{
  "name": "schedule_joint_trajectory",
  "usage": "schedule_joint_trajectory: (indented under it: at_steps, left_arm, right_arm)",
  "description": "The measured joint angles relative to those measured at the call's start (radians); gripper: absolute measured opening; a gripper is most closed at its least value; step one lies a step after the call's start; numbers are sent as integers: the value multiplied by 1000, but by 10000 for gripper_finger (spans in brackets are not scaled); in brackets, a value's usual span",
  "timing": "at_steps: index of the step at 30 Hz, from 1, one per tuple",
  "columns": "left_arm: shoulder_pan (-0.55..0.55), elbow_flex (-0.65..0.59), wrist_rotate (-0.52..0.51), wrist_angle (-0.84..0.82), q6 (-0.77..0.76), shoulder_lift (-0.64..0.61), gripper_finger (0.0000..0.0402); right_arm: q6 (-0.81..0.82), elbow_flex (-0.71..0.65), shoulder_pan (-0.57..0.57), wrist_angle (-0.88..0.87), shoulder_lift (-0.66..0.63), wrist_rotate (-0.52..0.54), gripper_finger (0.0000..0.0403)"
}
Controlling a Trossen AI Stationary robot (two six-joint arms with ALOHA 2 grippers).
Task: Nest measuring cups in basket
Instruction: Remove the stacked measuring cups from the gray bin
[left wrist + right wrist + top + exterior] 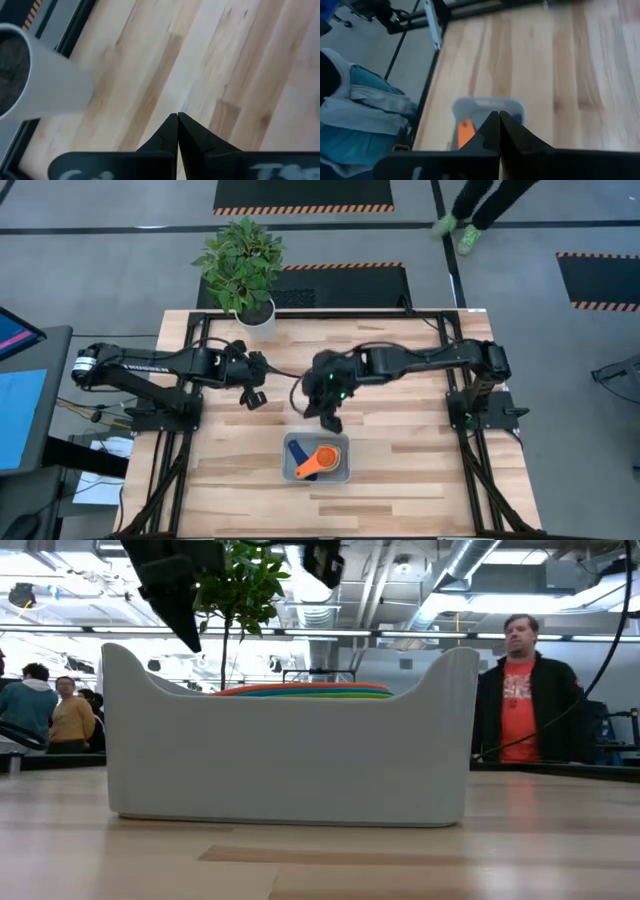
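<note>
Left gripper (254, 399) hangs over the bare bench (420, 480) left of centre, fingers (170, 131) pressed together on nothing. White plant pot (256, 317) with leafy plant stands at the far edge, just beyond it. Right gripper (331, 420) poised near centre, high above the bench on the far side of the basket, fingers (492, 127) closed tip to tip, empty. Basket (290, 470) sits at mid-bench toward the near edge. Measuring cups (322, 459) lie only partly nested inside it, orange on top, its handle pointing toward the near left corner; coloured rims just top the wall in the low view. People stand in the room behind.
</note>
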Motion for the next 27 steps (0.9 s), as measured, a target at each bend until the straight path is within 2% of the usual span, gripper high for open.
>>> schedule_joint_trajectory:
  at_steps: [5,8,15,20,27]
  left_arm:
    - [16,0,-1,-71,2,0,0]
    - [31,0,-3,-110,-17,0,0]
    - [37,0,-1,-127,-15,0,0]
    - [38,0,-2,-127,-14,0,0]
    - [37,0,1,-118,-31,0,0]
  right_arm:
    - [55,126,69,-47,85,114,19]
    - [53,233,88,-152,144,161,26]
    - [32,459,130,-360,288,185,18]
    - [16,509,168,-432,352,185,23]
    - [-6,513,206,-485,370,158,26]
